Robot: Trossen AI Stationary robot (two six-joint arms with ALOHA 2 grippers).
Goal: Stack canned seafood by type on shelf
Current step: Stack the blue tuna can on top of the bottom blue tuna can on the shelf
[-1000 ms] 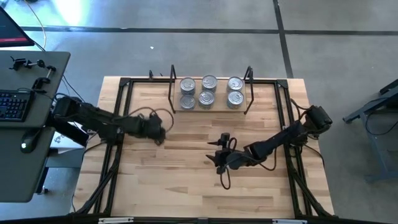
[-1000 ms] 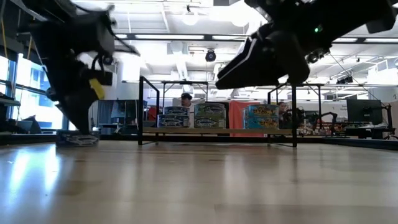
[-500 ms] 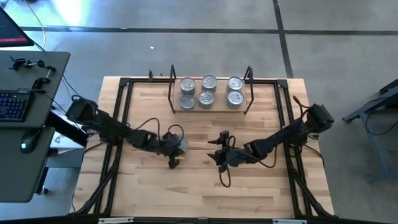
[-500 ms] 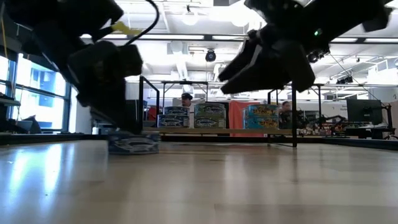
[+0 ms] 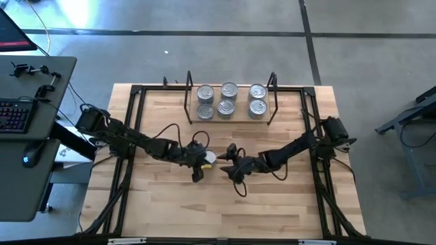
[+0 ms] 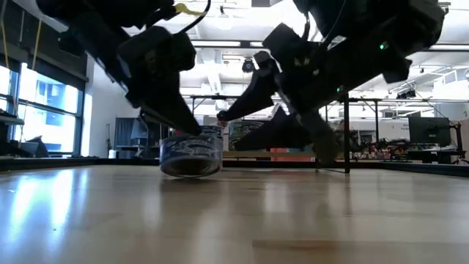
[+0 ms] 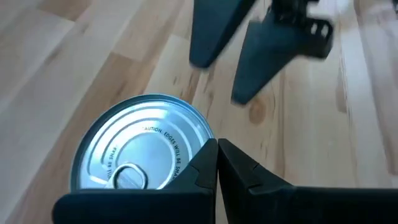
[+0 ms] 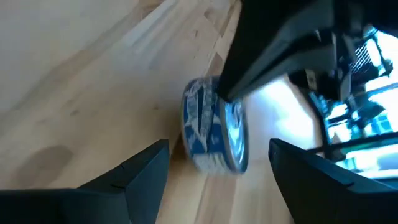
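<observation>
Overhead lighting is falling evenly on the desk (image 5: 225, 197) in the high view; shadows are staying soft and short. In the low view, ceiling strip lights and windows at the side are backlighting both arms into dark silhouettes, and the wood is reflecting a pale sheen. Glare is shining off the tin lid (image 7: 140, 146) in the left wrist view. The right wrist view is showing motion blur and blown-out highlights.

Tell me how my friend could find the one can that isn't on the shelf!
Start at the shelf at the table's far edge, where six cans sit in rows. Come toward the middle of the wooden table, where the two grippers nearly meet. The loose can sits alone between them, silver-lidded with a blue label, shut left gripper against it.
</observation>
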